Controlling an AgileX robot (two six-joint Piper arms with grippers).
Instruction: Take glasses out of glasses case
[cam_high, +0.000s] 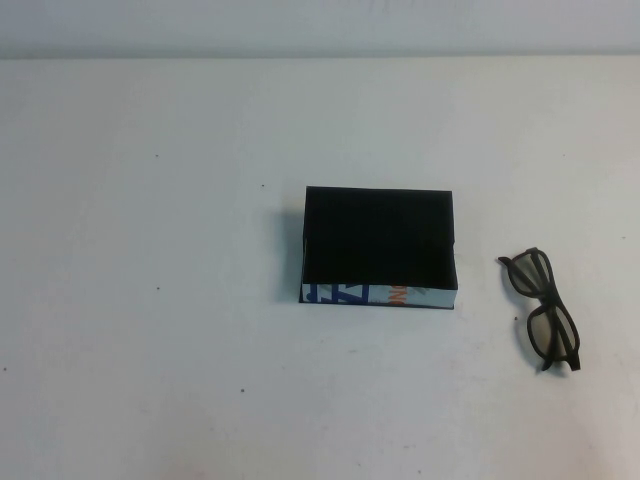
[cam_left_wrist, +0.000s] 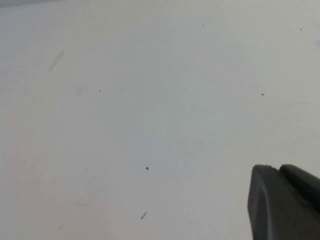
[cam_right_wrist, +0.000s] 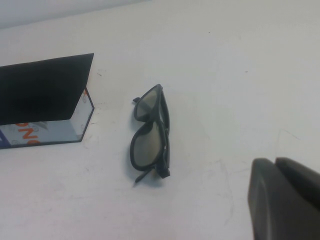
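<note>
The glasses case (cam_high: 378, 240) stands open at the middle of the table, black inside and holding nothing, its white printed wall (cam_high: 378, 295) facing me. The dark-framed glasses (cam_high: 542, 307) lie folded on the table to the right of the case, apart from it. The right wrist view shows the glasses (cam_right_wrist: 150, 132) beside the case's corner (cam_right_wrist: 45, 90). My right gripper (cam_right_wrist: 276, 161) is shut and empty, held back from the glasses. My left gripper (cam_left_wrist: 278, 168) is shut and empty over bare table. Neither gripper shows in the high view.
The white table (cam_high: 150, 350) has a few small dark specks. Its far edge meets a pale wall (cam_high: 320, 25) at the back.
</note>
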